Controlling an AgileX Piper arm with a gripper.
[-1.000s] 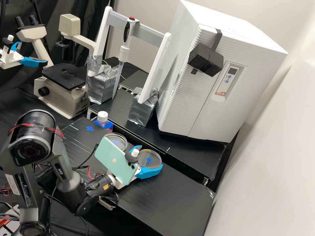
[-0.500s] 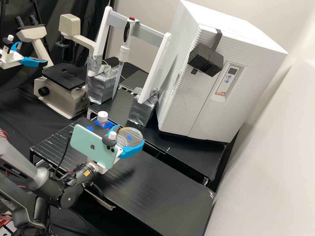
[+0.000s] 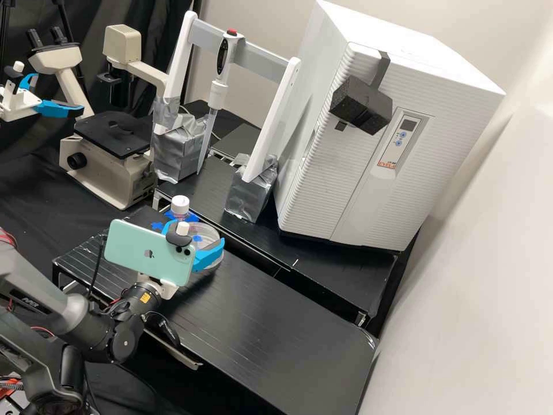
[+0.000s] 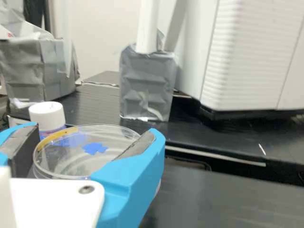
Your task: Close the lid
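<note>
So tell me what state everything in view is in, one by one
Lid, held over the dish, whether seated I can't tell
Fingers, closed on the lid
Dish, on the bench
Bottle, upright, capped
Pipette, tip down in its stand
White cabinet, door shut
Phone, mounted on the arm

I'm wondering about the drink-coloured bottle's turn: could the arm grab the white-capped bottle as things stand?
Probably not: its fingers appear to hold the clear lid, and in the wrist view the bottle stands just beyond that lid.
</note>
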